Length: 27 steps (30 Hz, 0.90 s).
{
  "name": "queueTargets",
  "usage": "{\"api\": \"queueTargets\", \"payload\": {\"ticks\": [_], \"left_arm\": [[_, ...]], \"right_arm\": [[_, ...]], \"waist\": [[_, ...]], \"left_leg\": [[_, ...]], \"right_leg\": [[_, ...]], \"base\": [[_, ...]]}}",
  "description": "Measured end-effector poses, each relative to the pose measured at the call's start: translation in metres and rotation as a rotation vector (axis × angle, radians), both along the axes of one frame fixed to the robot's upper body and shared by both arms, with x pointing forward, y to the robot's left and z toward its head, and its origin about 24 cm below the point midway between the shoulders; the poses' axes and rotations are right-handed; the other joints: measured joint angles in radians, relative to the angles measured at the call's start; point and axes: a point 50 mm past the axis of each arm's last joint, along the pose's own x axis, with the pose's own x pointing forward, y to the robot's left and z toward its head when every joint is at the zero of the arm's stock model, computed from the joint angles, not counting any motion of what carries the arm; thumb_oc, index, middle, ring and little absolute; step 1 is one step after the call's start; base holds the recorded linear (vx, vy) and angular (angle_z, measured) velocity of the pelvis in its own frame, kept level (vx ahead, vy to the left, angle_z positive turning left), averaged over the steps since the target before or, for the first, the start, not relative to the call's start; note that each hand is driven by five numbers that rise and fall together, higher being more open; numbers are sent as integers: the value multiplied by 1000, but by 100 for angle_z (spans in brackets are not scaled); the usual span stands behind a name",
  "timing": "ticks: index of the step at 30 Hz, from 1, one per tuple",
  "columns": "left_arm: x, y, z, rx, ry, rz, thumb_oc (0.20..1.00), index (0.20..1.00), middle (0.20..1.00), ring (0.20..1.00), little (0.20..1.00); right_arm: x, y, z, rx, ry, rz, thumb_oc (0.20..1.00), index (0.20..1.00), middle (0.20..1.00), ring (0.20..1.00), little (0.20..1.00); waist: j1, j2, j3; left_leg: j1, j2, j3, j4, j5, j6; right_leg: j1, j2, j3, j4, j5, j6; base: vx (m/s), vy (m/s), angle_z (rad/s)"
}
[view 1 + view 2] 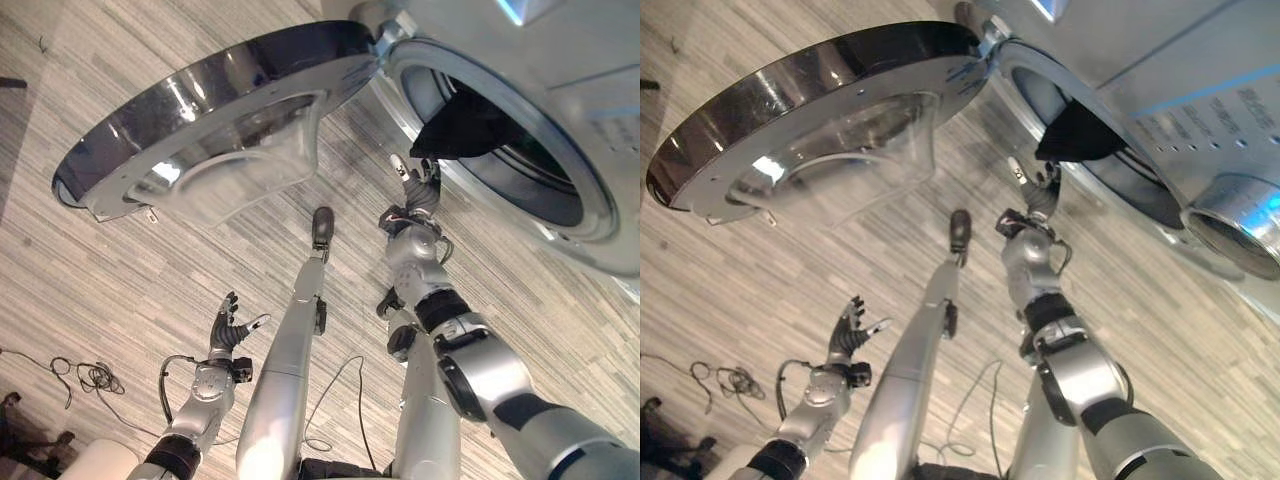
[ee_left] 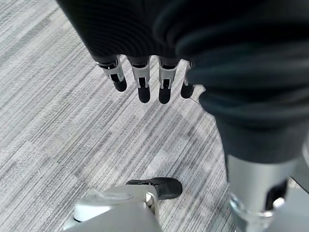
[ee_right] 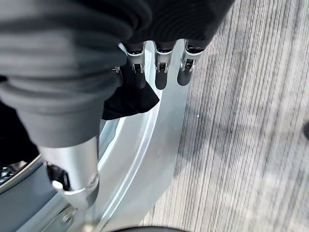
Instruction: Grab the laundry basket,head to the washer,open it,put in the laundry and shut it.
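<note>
The washer (image 1: 560,90) door (image 1: 215,120) stands wide open. Dark laundry (image 1: 462,128) hangs over the drum's rim. The right hand (image 1: 418,185), fingers relaxed and holding nothing, is just beside it. The left hand (image 1: 232,330) hovers open over the floor (image 1: 90,280).

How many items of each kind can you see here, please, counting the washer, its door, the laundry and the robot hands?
Washer: 1
Open washer door: 1
Dark laundry hanging in the drum opening: 1
Robot hands: 2, left robot hand and right robot hand
Total: 5
</note>
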Motion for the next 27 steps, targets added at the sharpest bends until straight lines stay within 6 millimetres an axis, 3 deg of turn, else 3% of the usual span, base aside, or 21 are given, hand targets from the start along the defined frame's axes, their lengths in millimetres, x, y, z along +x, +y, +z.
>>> {"api": "queueTargets", "payload": {"ticks": [4,11,17,27], "left_arm": [[2,0,6,0,-35,-8,1000,1000,1000,1000,1000],[1,0,4,3,-30,-13,1000,1000,1000,1000,1000],[1,3,5,15,-31,-13,1000,1000,1000,1000,1000],[3,-2,10,12,-56,-40,1000,1000,1000,1000,1000]], "right_arm": [[5,-18,14,-12,-19,-65,1000,1000,1000,1000,1000],[-2,-32,-32,63,158,-142,1000,1000,1000,1000,1000],[7,-41,-9,61,128,-168,1000,1000,1000,1000,1000],[12,-74,5,133,179,-267,1000,1000,1000,1000,1000]], "waist": [[13,10,0],[2,12,-1],[4,16,-1],[59,72,-3]], "left_leg": [[-6,-3,-5,1,0,-1],[-6,-2,-3,4,-1,-1],[-8,2,-3,4,2,-5],[-8,-2,-22,0,12,-17]], "right_leg": [[-1,-3,-11,3,-5,-2],[-2,-2,-9,7,-6,-2],[-13,-2,-2,18,-8,-4],[-16,-8,-15,51,-28,-5]], "base": [[17,27,5],[0,1,0],[0,0,0],[3,-7,4]]}}
